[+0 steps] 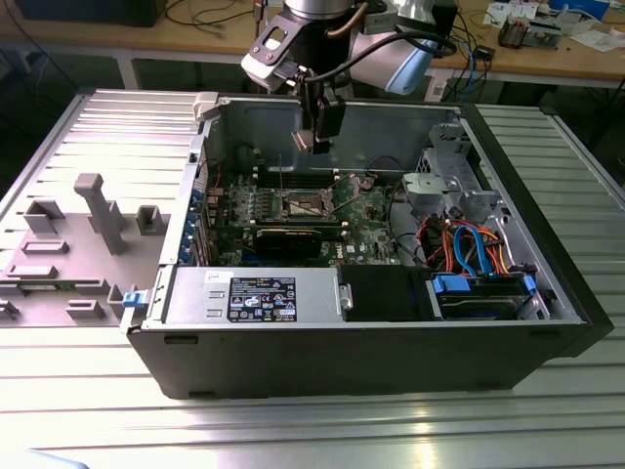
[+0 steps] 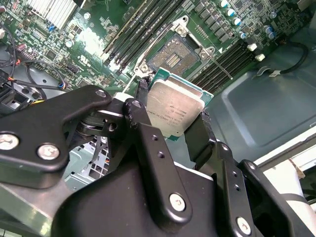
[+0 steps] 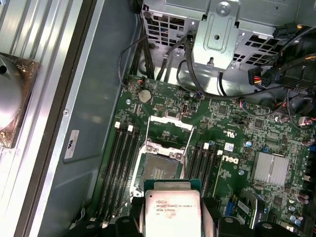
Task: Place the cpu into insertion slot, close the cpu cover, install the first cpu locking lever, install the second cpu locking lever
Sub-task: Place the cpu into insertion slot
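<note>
My gripper (image 1: 316, 137) hangs inside the open computer case (image 1: 391, 342), above the green circuit board. It is shut on the cpu (image 2: 174, 109), a flat square chip with a dull silver top, held by its edges between two black fingers (image 2: 197, 133). The cpu (image 3: 170, 210) hovers over and slightly to one side of the insertion slot (image 3: 159, 168), apart from it. The insertion slot (image 2: 173, 59) is bare, its dark pin grid showing. The cpu cover (image 3: 173, 123) stands swung open behind the slot. Thin metal levers (image 3: 146, 133) lie raised along the slot's sides.
Long memory slots (image 3: 123, 163) flank the socket on both sides. A metal drive cage (image 1: 444, 186) with orange and blue cables (image 1: 469, 244) fills the exterior view's right. The power supply (image 1: 259, 293) and a black card (image 1: 293, 237) sit at the front. A grey fixture plate (image 1: 88, 225) lies outside the case.
</note>
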